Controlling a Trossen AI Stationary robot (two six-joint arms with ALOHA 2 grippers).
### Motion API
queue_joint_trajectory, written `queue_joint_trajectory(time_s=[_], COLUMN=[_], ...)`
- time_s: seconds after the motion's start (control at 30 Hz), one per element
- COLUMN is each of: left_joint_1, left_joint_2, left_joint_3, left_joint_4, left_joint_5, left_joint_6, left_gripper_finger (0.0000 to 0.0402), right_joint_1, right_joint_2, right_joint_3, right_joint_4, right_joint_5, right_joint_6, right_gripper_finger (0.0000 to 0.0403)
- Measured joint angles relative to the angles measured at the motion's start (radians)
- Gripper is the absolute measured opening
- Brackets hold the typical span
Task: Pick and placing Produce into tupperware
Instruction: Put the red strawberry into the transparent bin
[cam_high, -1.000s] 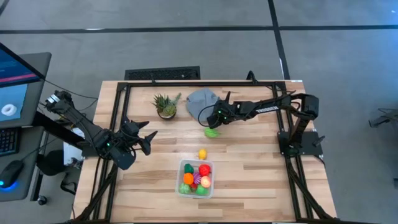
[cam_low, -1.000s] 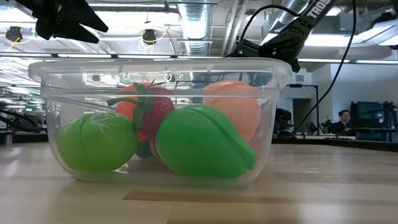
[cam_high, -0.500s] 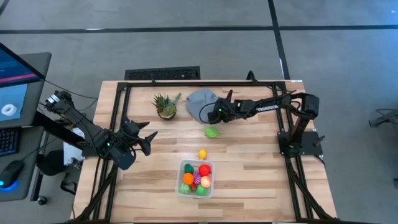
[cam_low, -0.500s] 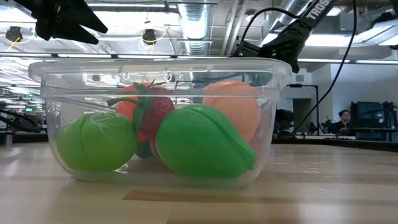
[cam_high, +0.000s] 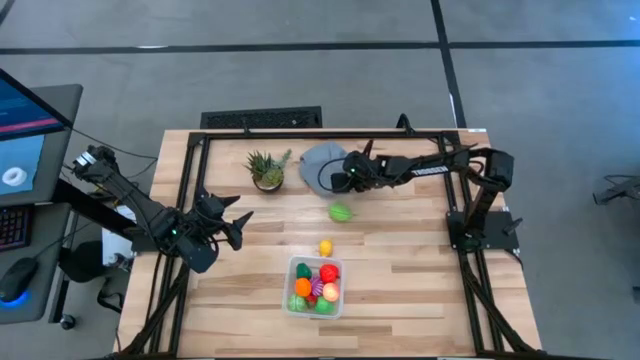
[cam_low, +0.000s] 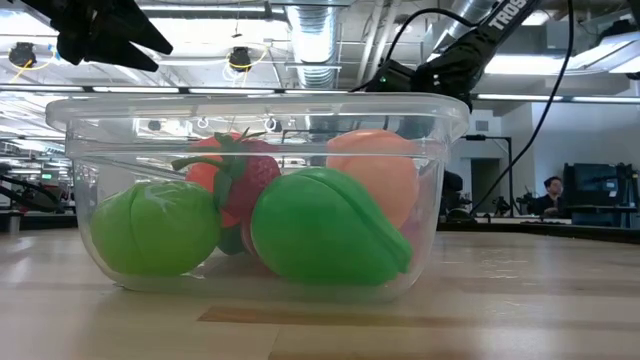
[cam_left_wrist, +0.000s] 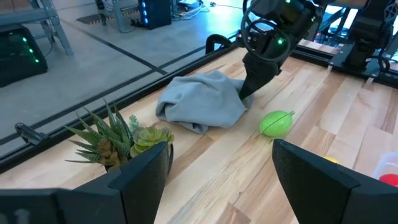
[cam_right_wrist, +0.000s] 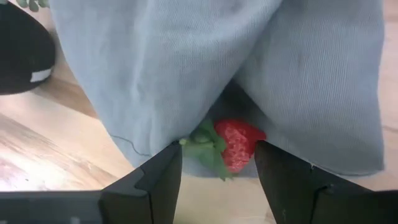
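Right wrist view: open right claw (cam_right_wrist: 217, 163) flanks strawberry (cam_right_wrist: 235, 145) under cloth (cam_right_wrist: 211, 68) edge.

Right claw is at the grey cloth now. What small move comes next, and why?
Probably ease the right claw forward and close on the strawberry. Its open fingers already flank the berry, which peeks from under a fold of the cloth. The green fruit and yellow one lie outside the tupperware; they can wait.
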Motion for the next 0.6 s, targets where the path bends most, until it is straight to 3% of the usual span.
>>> queue_joint_trajectory(time_s=[0.6], left_joint_1=[0.000], left_joint_2=[0.000], left_joint_3=[0.000], left_joint_4=[-0.001], left_joint_5=[-0.006], left_joint_6=[0.014], left_gripper_finger=[0.0279], right_joint_1=[-0.012], right_joint_2=[0.000], right_joint_3=[0.058], right_joint_4=[-0.119], right_joint_5=[0.029], right_joint_6=[-0.069], right_gripper_finger=[0.0214])
